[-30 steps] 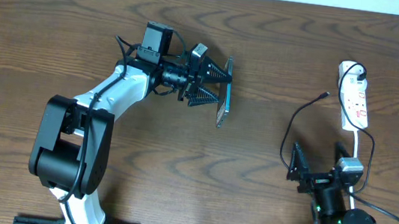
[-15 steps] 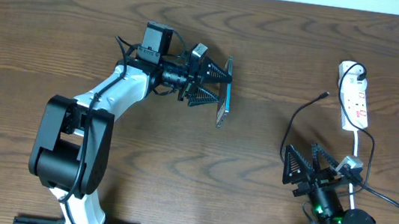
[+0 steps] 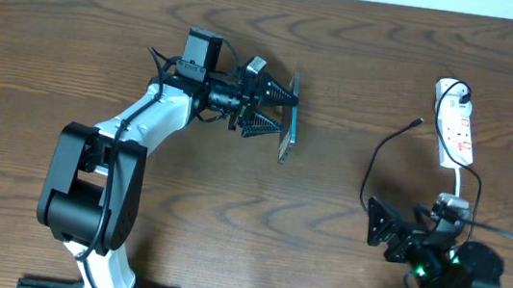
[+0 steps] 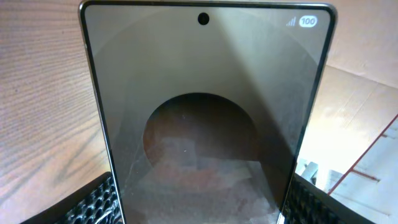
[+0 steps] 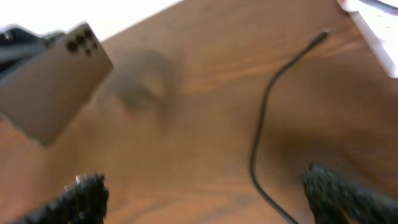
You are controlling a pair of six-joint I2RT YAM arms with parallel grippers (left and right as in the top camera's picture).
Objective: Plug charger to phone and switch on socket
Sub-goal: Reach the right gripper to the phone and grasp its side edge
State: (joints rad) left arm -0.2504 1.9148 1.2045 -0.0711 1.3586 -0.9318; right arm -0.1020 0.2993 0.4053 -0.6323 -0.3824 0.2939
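The phone (image 3: 287, 120) is clamped between the left jaws, which are pressed on its two long sides. It is held up on its edge, so only a thin strip of it is seen from above. In the left wrist view a black ribbed finger (image 4: 93, 200) is seen low down on each side of the phone, and the dark screen is turned toward the camera (a small round hole and a tiny "100" mark are seen at its far end). The right jaws are spread wide apart and nothing is held in them. They are kept at the near right part of the table (image 3: 76, 27), well apart from the left jaws. The charger (image 3: 371, 169) is laid on the table in front of the right jaws. Its thin black cable is bent in a long curve that runs out ahead of them. Its small tip is left bare on the wood, far ahead of the right jaws and not touched by them. The socket (image 3: 454, 123) is laid ahead of the right jaws and off to their right side, near the tip. A black plug is seen at its far end. From the right jaws the phone is seen far ahead and to the left, with its back and its little round lenses shown, though that view is blurred.
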